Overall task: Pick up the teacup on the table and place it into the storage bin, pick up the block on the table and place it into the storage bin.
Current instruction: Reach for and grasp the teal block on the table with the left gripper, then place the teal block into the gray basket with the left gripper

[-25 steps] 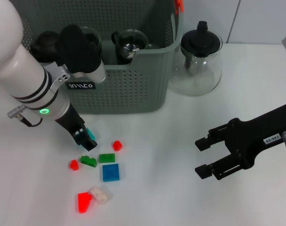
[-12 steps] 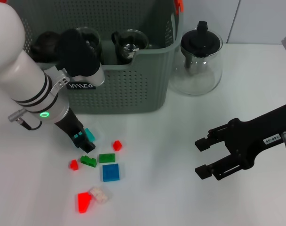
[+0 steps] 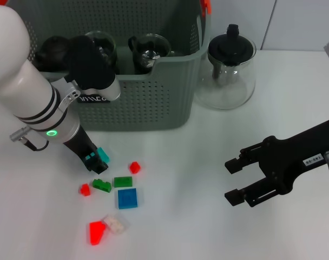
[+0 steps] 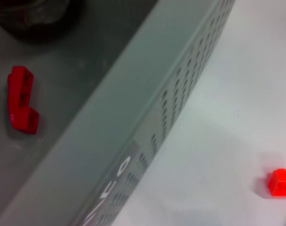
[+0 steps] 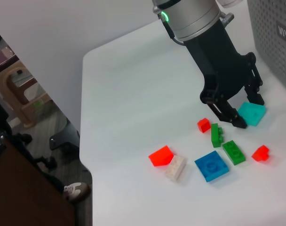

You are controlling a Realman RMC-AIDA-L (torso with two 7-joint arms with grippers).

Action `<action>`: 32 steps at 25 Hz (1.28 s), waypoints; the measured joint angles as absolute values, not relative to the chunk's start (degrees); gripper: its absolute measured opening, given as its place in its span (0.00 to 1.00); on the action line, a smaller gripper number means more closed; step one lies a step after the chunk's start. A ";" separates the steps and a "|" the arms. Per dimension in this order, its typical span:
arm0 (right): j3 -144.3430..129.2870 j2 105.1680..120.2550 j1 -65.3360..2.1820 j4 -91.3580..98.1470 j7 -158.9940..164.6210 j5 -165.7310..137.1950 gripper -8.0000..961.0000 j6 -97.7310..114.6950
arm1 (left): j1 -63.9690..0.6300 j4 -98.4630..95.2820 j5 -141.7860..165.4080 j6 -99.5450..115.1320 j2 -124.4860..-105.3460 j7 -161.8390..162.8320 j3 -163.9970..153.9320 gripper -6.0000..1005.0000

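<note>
Block duty was the step in hand. The left claw hung low over the counter, just in front of the storage bin, with its fingers pinched on a teal block; the right wrist view showed the block caught between the dark fingertips, and whether it had quite cleared the counter I could not tell. Two glass cups already sat inside the bin, so the teacup half of the task looked finished (judging only from how things lay). A red piece also lay on the bin floor in the left wrist view.

Loose on the counter near the claw were the other blocks: a small red block, a green brick, a green plate, a blue square, a tiny red one, a white brick and a red wedge. A glass teapot stood beside the bin, apart from all this.

The right claw waited well off to the right, fingers spread and empty.

The next move would probably call for a clean lift high enough to clear the bin's front wall, then a carry over the rim before letting go, keeping clear of the cups inside.
</note>
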State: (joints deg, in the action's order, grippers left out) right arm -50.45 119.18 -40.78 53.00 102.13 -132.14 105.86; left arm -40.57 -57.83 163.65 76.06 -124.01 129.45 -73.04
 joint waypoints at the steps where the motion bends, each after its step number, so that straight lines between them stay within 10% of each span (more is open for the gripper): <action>1: -50.45 119.18 -40.78 53.00 102.14 -132.16 0.86 105.86 | -40.56 -57.83 163.65 76.03 -124.01 129.46 -73.04 0.51; 21: -48.13 117.46 -39.45 53.00 102.22 -132.11 0.86 106.53 | -36.74 -75.88 136.81 104.11 -123.99 130.45 -53.33 0.40; 32: -44.52 117.04 -38.32 52.93 102.22 -131.92 0.86 106.94 | -42.11 -70.24 111.59 97.80 -116.11 128.44 -42.09 0.40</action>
State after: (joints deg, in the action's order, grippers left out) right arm -44.52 117.04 -38.32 52.93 102.22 -131.92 106.93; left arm -42.11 -70.24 111.59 97.80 -116.11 128.44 -42.09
